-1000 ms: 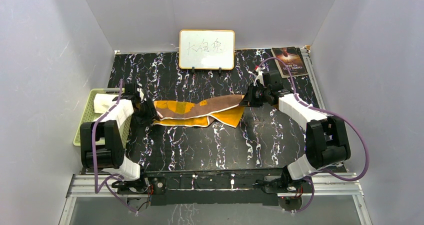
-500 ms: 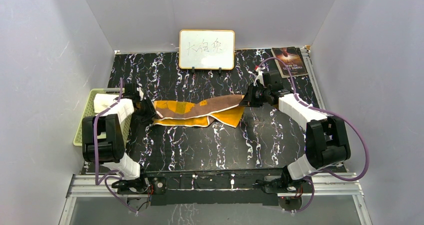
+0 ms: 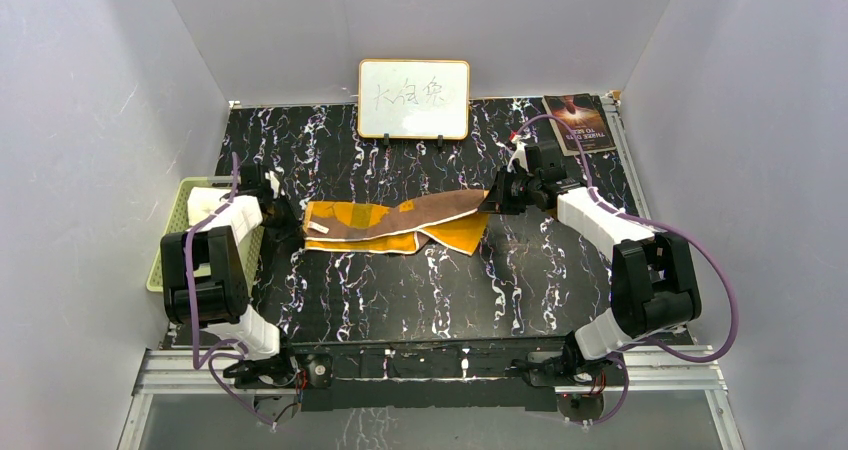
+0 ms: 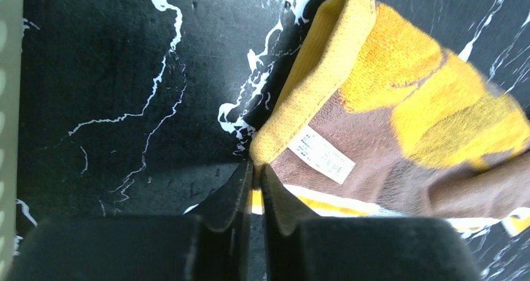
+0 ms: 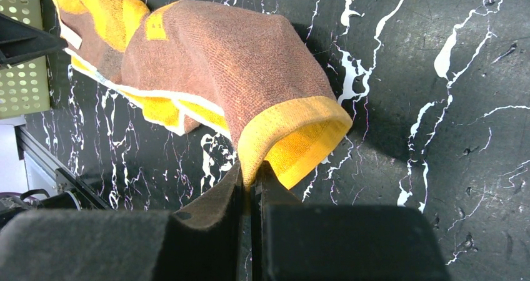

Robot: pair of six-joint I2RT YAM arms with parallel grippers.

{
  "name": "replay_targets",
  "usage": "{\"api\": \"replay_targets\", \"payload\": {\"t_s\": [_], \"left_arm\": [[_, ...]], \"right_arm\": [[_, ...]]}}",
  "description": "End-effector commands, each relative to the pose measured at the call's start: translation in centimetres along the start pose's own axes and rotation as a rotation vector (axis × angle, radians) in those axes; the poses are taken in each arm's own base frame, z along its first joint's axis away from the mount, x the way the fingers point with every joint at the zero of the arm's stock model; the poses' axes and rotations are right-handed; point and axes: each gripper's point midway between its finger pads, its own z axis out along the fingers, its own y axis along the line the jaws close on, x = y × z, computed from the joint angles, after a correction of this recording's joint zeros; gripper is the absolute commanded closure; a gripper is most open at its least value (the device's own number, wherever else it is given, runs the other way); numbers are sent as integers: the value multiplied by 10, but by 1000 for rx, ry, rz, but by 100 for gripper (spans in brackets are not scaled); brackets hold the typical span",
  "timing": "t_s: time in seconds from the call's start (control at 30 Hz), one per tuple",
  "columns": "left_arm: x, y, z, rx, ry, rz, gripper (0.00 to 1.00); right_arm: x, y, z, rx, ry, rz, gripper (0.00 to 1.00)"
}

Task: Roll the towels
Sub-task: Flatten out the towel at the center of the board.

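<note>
The orange-and-brown towel [image 3: 395, 225] lies stretched out and crumpled across the middle of the marbled table. At its left end my left gripper [image 3: 288, 226] is low on the table. In the left wrist view my left gripper [image 4: 256, 168] has its jaws pinched on the yellow hem corner of the towel [image 4: 387, 125], beside a white label [image 4: 320, 155]. My right gripper [image 3: 492, 202] holds the right end. In the right wrist view my right gripper [image 5: 250, 172] is shut on the folded yellow hem of the towel [image 5: 219, 62], lifting it slightly. A pale cream towel [image 3: 203, 206] lies in the basket.
A pale green slotted basket [image 3: 170, 250] stands at the table's left edge, right behind my left arm; it also shows as the basket [image 5: 25, 75] in the right wrist view. A whiteboard [image 3: 413, 98] stands at the back. A dark booklet [image 3: 578, 120] lies at the back right.
My left gripper has closed onto the towel's left corner and the left arm has drawn slightly left, uncovering the label end. The right arm has not moved.
</note>
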Motion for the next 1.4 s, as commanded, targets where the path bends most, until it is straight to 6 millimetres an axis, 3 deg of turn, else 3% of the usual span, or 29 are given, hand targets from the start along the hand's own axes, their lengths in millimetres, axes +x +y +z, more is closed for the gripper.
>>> {"api": "replay_targets", "payload": {"t_s": [0.0, 0.27, 0.37, 0.47, 0.67, 0.8, 0.87, 0.97, 1.23, 1.37], "left_arm": [[-13, -6, -10, 18, -22, 28, 100], [-19, -9, -15, 39, -29, 41, 100], [-35, -23, -38, 78, -86, 55, 100], [-71, -47, -89, 132, -241, 71, 100], [-149, -104, -218, 257, -532, 119, 100], [-164, -129, -291, 327, -659, 144, 100], [-156, -133, -324, 343, -718, 151, 100], [-127, -126, -352, 341, -765, 136, 100], [-16, -90, -362, 382, -808, 18, 100], [11, -74, -355, 320, -738, -29, 100]], "right_arm": [[-22, 11, -5, -33, -56, -40, 100], [-22, 11, -6, -33, -57, -40, 100], [-28, 16, -11, -33, -76, -47, 100], [-55, 32, -28, -41, -156, -52, 100], [-138, 91, -94, -103, -445, -100, 100], [-156, 122, -133, -144, -500, -147, 100], [-150, 134, -152, -169, -518, -170, 100], [-129, 145, -177, -203, -528, -205, 100], [-59, 173, -249, -318, -586, -285, 100], [-34, 166, -246, -330, -559, -249, 100]]}}
